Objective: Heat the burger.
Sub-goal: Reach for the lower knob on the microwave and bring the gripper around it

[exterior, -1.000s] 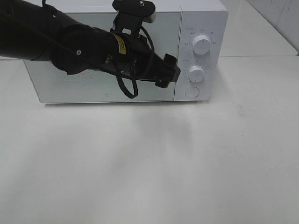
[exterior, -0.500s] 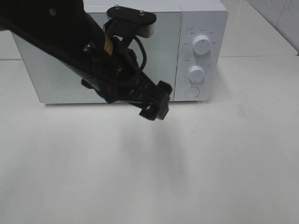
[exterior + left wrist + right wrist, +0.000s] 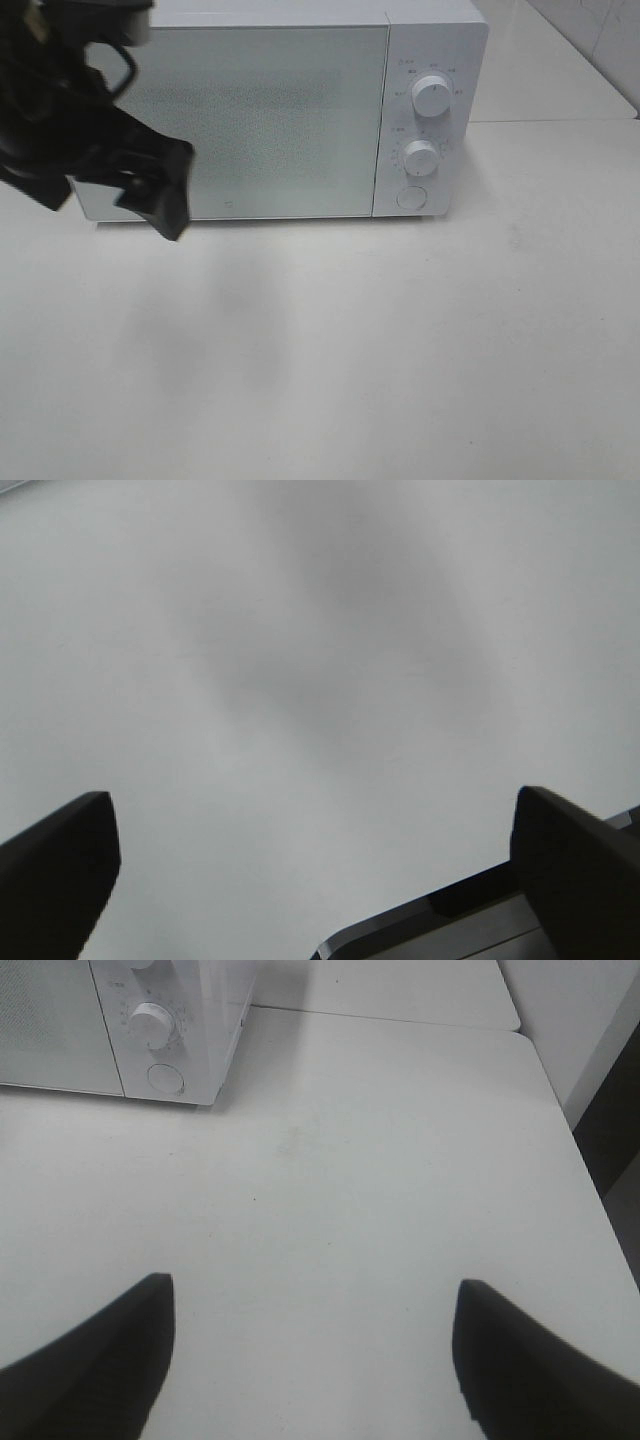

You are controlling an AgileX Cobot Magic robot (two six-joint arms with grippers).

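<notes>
**Burger.** We find it in none of the views. It may sit behind the shut, speckled door (image 3: pixel 260 120) of the microwave (image 3: pixel 440 40), but we cannot tell.

**Left tool (image 3: pixel 155 200).** It is at the upper left of the high frame, in front of the door's left end and above the tabletop (image 3: pixel 400 350). Its jaws are spread wide with nothing between them, and its own view shows only bare white surface in the gap.

**Right tool (image 3: pixel 312 1285).** It is outside the high frame. In its own view the jaws stand well apart over the tabletop and hold nothing.

**Controls.** We count two knobs (image 3: pixel 431 95) and a round button (image 3: pixel 411 197) on the panel at the microwave's right end. They sit right of centre in the high frame and at the upper left of the right wrist frame.

**Relation.** The panel lies to the right of the left tool, across the whole width of the door. The right tool looks at the panel from open tabletop, well apart from it. We judge that the right arm is on the panel's side and the left arm on the door's far end. If the burger is inside, we judge that the coming move turns on the panel, and otherwise on the door.
</notes>
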